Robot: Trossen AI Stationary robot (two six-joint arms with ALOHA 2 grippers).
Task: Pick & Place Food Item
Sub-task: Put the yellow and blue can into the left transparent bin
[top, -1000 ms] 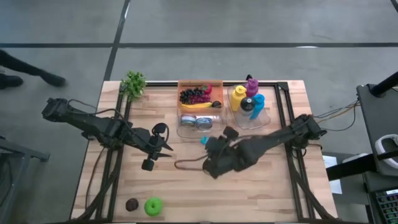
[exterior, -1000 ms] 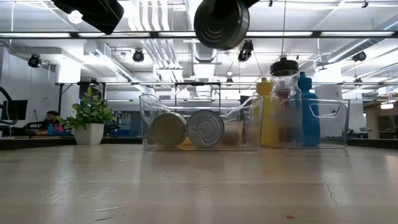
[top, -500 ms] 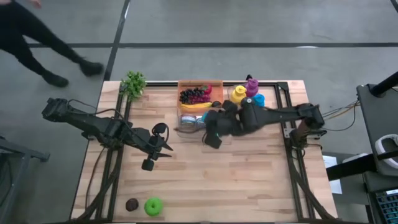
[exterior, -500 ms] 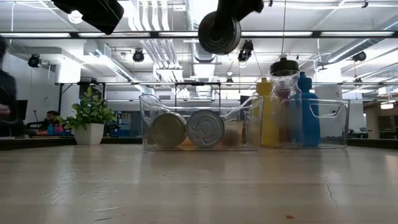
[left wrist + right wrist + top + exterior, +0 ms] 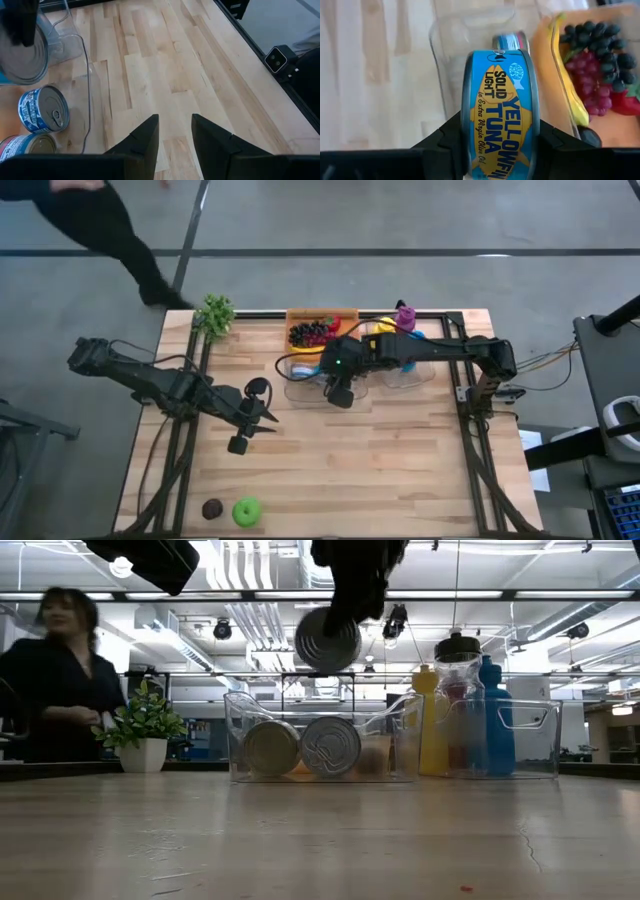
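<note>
A blue-labelled tuna can (image 5: pixel 502 115) sits in my right gripper (image 5: pixel 500 150), which is shut on it. In the low view the can (image 5: pixel 327 639) hangs above the clear bin (image 5: pixel 400 740), where two more cans (image 5: pixel 330 747) lie on their sides. In the high view the right gripper (image 5: pixel 338 388) is over that bin's near part. My left gripper (image 5: pixel 175 135) is open and waits over the table's left half (image 5: pixel 255 408), touching nothing. My right gripper pinches the tuna can between its two fingers (image 5: pixel 442 145), one on each flat end, with the labelled side wall (image 5: pixel 500 90) facing the wrist camera. The fingers come from above. The can stands on edge, lifted clear above the clear bin.
An orange tray (image 5: pixel 322 332) with grapes and a banana sits beyond the clear bin; a second clear bin with bottles (image 5: pixel 405 345) stands to its right. A plant (image 5: pixel 214 315) marks the far left corner. A green apple (image 5: pixel 246 511) and a dark item (image 5: pixel 211 508) lie near-left. A person (image 5: pixel 60 690) stands behind.
My right gripper has carried the can from the table's middle toward the far edge and left, and has come down, so that the can now hangs just above the clear bin. It has stayed shut on the can. A person has walked in behind the table's far left.
</note>
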